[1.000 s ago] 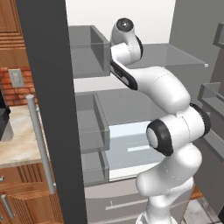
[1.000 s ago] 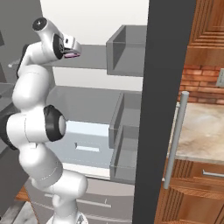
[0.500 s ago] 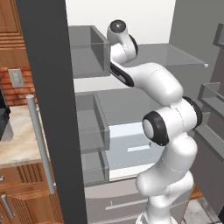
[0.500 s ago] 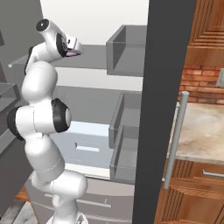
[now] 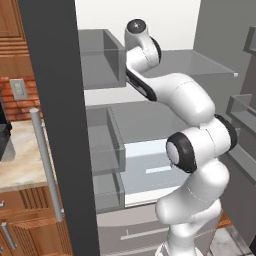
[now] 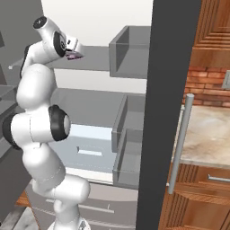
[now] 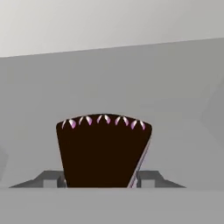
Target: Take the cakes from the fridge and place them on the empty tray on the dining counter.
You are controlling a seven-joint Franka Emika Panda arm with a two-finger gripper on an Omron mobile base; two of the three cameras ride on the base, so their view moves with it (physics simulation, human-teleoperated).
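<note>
The dark chocolate cake [image 7: 103, 151], a wedge with pink-white trim along its far edge, rests on a grey shelf inside the open fridge [image 5: 200, 65]. In the hand view my gripper [image 7: 101, 179] has a finger tip pressed against each side of the wedge's narrow end. In the right base view the gripper [image 6: 74, 53] is at the upper shelf, with a bit of dark and pink cake [image 6: 72, 56] at its tip. The arm reaches up and into the fridge [image 6: 90, 96]. The tray and dining counter are out of view.
The open fridge door [image 5: 50, 125] stands edge-on beside the arm, with grey door bins [image 5: 102, 60] and a bar handle [image 5: 45, 160]. A pale drawer [image 5: 145, 160] lies below the shelves. Wood cabinets and a beige counter [image 6: 204, 134] lie beyond the door.
The jaws have narrowed from wide open until they sit against the chocolate cake. The hand has moved a little deeper over the upper shelf and the elbow has swung.
</note>
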